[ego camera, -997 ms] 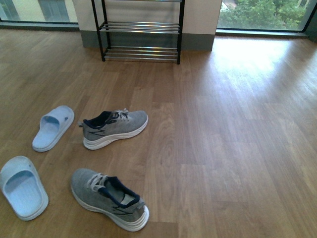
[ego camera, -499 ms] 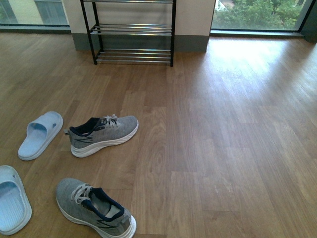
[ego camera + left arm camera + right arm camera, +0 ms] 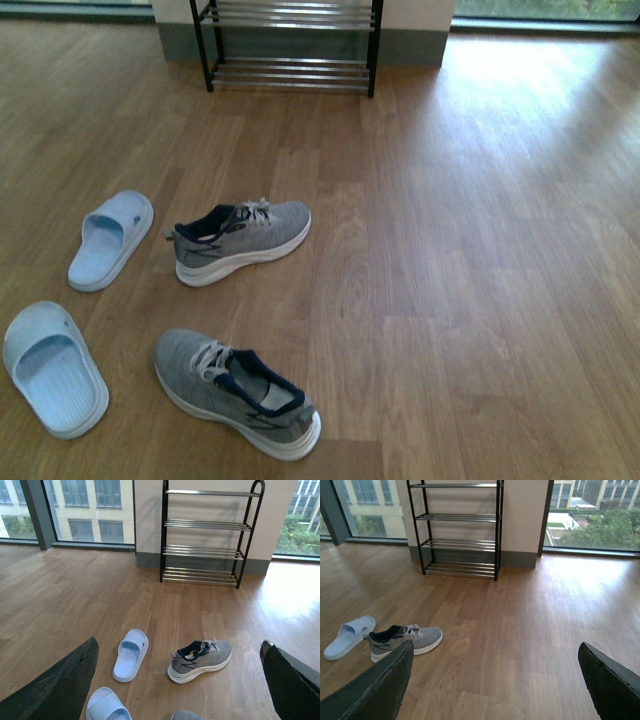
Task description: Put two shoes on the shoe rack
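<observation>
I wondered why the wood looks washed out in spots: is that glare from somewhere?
Yes, window daylight. Front view: the floor whitens right of the shoe rack. Left wrist view: a pale sheen lies below the window showing trees. Right wrist view: the boards glare beneath that window, while the grey sneaker sits evenly lit, sharp, with only a soft shadow.

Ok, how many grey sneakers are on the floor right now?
2. The far sneaker lies mid-floor, right of the far sandal; the near sneaker lies by the camera, right of the near sandal.
</observation>
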